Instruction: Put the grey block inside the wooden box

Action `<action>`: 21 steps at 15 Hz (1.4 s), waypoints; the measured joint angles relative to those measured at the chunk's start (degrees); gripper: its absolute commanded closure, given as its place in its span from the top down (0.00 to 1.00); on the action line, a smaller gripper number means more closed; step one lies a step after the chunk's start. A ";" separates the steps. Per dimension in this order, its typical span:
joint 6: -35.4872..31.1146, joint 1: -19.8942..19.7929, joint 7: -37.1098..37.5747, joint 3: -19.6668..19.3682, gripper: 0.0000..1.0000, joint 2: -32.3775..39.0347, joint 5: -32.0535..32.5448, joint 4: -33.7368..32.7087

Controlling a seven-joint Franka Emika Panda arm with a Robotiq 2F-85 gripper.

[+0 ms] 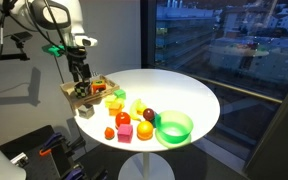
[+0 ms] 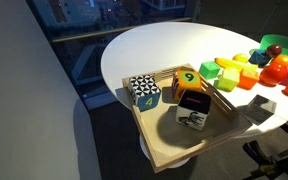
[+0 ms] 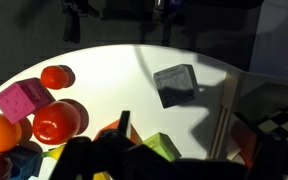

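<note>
The grey block (image 3: pixel 176 83) lies on the white table, apart from the gripper, in the wrist view. It also shows in an exterior view (image 2: pixel 265 104), just beside the wooden box. The wooden box (image 2: pixel 162 142) is a shallow tan crate at the table edge; it holds patterned number cubes (image 2: pixel 144 92). It also shows in an exterior view (image 1: pixel 72 91), and its slatted side in the wrist view (image 3: pixel 224 122). My gripper (image 1: pixel 81 72) hovers above the box and the block. In the wrist view my gripper (image 3: pixel 184 135) looks open and empty.
Toy fruit and coloured blocks lie near the grey block: a pink cube (image 3: pixel 22 98), a red ball (image 3: pixel 54 122), a green block (image 3: pixel 159 148). A round green bowl (image 1: pixel 174 127) stands past them. The round table's edge (image 2: pixel 109 75) is close to the box.
</note>
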State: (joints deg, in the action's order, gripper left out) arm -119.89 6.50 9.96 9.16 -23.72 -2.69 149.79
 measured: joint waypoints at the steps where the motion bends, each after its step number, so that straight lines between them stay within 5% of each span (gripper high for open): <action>1: 0.00 0.00 0.00 0.00 1.00 -0.05 0.00 0.09; 15: -0.17 -0.16 0.00 -0.02 1.00 3.14 0.00 0.35; 21: -8.45 0.02 -0.09 0.03 1.00 5.95 0.15 3.77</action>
State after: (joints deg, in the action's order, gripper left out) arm -128.34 6.52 9.86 9.19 -17.77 -2.54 153.56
